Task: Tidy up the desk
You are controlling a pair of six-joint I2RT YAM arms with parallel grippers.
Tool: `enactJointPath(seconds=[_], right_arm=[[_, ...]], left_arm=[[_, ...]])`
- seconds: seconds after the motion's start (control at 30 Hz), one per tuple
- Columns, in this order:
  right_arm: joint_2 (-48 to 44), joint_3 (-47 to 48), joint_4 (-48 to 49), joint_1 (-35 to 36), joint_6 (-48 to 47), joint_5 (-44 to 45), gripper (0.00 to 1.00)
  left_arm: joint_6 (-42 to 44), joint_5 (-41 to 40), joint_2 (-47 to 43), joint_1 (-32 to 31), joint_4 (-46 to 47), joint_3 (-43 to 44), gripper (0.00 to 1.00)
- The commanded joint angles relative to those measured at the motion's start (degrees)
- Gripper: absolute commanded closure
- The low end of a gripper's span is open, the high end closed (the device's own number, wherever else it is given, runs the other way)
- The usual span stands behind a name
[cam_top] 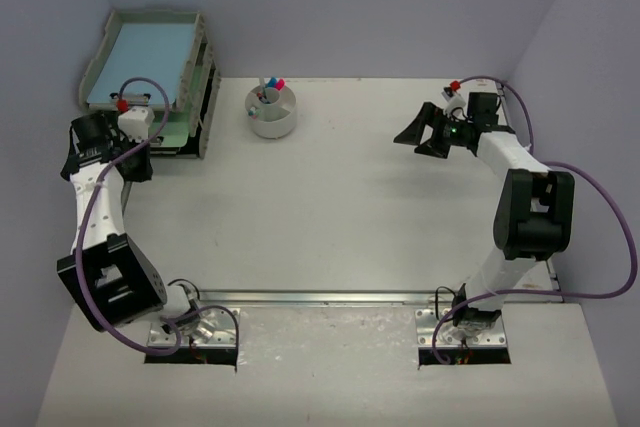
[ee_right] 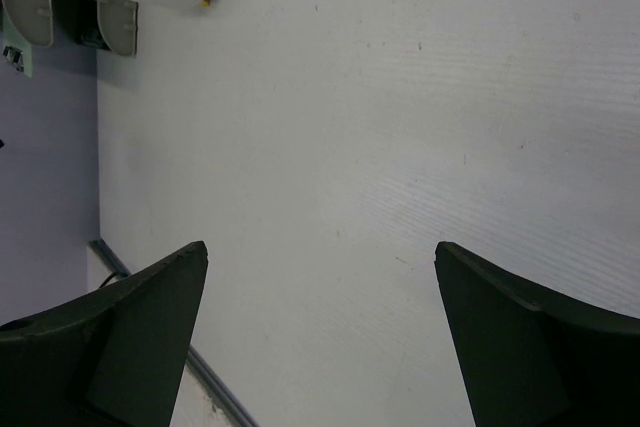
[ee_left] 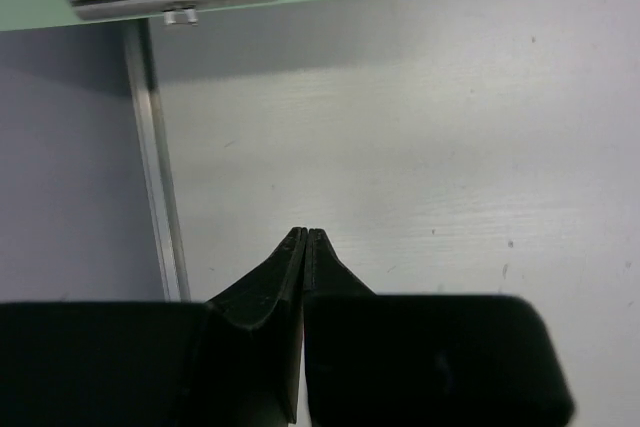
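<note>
We log the desk (cam_top: 330, 217) as white with faint dark specks. Stacked trays (cam_top: 100, 59) are pale grey-green, and the sheet (cam_top: 145, 62) on top is light blue. We mark the round holder (cam_top: 272, 128) white, its markers (cam_top: 270, 87) pink, blue and green. Left arm (cam_top: 97, 212) and right arm (cam_top: 500, 152) are white with black joints. Left gripper (ee_left: 305, 237) and right gripper (ee_right: 320, 252) are black. Cables (cam_top: 600, 207) are purple, the rail (cam_top: 320, 297) silver, the walls (cam_top: 350, 7) pale lavender.

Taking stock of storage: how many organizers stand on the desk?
2: the stacked trays in the far left corner, and the round white pen holder right of them. None looks hidden.
</note>
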Motion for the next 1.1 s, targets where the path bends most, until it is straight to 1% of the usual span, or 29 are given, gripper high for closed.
enactJointPath(seconds=[0.0, 0.17, 0.27, 0.4, 0.57, 0.67, 0.83, 1.0, 1.07], right_arm=[[-1.66, -1.48, 2.47, -0.07, 0.48, 0.45, 0.05], [-1.89, -1.89, 2.55, -0.35, 0.54, 0.28, 0.05], [-2.07, -1.82, 2.55, -0.48, 0.54, 0.33, 0.05], [-2.1, -1.71, 2.55, -0.69, 0.54, 0.33, 0.05], [-2.07, -2.01, 2.55, -0.99, 0.45, 0.26, 0.05], [-2.16, -2.27, 2.62, -1.09, 0.45, 0.24, 0.05], [-1.98, -2.53, 2.73, -1.25, 0.56, 0.07, 0.05], [-1.6, -1.57, 2.1, -1.27, 0.52, 0.24, 0.05], [-1.25, -1.05, 1.71, -1.27, 0.25, 0.41, 0.05]], left_arm=[[-19.61, -6.77, -5.96, 0.64, 19.11, -4.28, 1.0], [-27.33, -10.77, -4.65, 0.67, 24.99, -6.73, 1.0], [-31.62, -10.13, -4.39, 0.76, 29.4, -8.76, 1.0], [-36.7, -7.01, -4.35, 0.79, 36.38, -12.75, 1.0], [-39.24, -6.11, -3.77, 0.85, 46.3, -17.85, 1.0], [-40.3, -6.62, -2.54, 0.76, 49.03, -19.04, 1.0], [-41.07, -8.48, 0.41, 0.7, 54.07, -19.02, 1.0], [-41.64, -8.91, 4.01, 0.58, 59.84, -18.76, 1.0], [-41.53, -8.61, 5.28, 0.61, 60.8, -18.32, 1.0]])
